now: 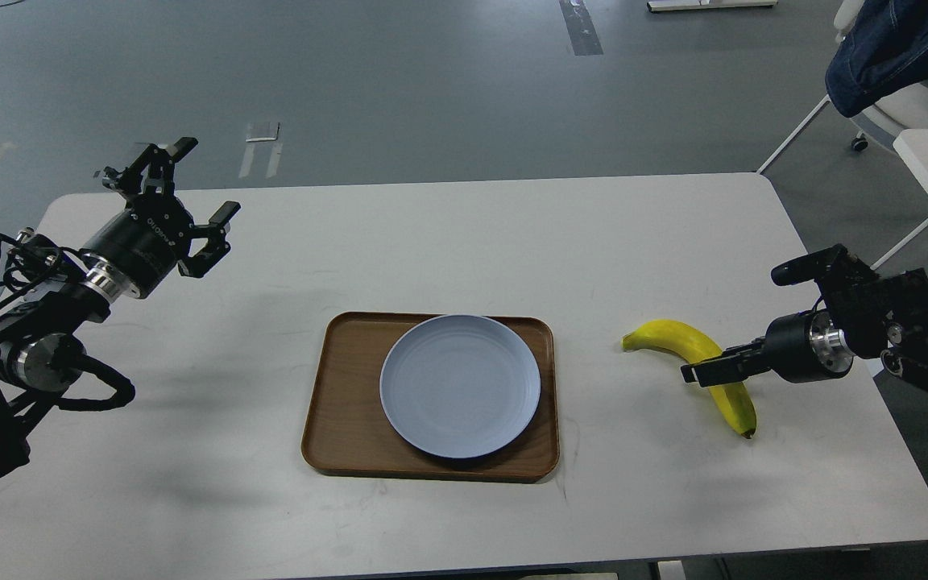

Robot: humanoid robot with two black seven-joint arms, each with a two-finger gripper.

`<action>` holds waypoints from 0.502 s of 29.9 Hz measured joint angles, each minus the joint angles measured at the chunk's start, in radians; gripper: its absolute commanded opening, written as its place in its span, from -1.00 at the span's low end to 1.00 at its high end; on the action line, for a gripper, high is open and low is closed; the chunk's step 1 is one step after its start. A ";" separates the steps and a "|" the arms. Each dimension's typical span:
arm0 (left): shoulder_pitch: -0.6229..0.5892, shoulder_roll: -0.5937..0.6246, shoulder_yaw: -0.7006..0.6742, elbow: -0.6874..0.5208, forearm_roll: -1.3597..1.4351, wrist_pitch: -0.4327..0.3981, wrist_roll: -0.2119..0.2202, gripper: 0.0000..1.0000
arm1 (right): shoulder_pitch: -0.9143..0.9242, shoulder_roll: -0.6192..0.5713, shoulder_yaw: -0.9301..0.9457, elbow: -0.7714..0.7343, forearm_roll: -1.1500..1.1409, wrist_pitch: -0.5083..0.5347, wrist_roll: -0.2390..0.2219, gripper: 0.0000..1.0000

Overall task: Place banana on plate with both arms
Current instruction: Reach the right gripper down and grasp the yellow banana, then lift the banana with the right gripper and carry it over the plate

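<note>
My right gripper [702,372] lies low across the middle of the banana [693,342], its dark fingers overlapping the fruit; seen edge-on like this, I cannot tell whether they are closed on it or only resting against it. The banana lies flat on the white tabletop [448,234], well to the right of the plate [459,385], its greenish stem end pointing toward the plate and its dark tip toward the near edge. My left gripper [190,189] hangs in the air far to the left of the plate, fingers spread wide and holding nothing. The plate itself sits bare on a brown wooden tray [343,403], shifted toward the tray's right side.
</note>
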 measured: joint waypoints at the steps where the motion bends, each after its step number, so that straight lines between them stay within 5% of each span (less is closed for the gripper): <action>1: 0.000 0.000 0.000 0.000 0.000 0.000 0.000 0.96 | 0.001 0.000 -0.002 0.001 0.000 0.000 0.000 -0.79; 4: 0.000 0.000 0.000 0.000 0.000 0.000 0.000 0.96 | 0.005 0.000 -0.011 0.004 0.000 -0.001 0.000 -1.00; 15: 0.000 0.006 0.000 -0.003 0.001 0.000 0.000 0.96 | 0.110 -0.013 -0.029 0.057 0.005 -0.001 0.000 -1.00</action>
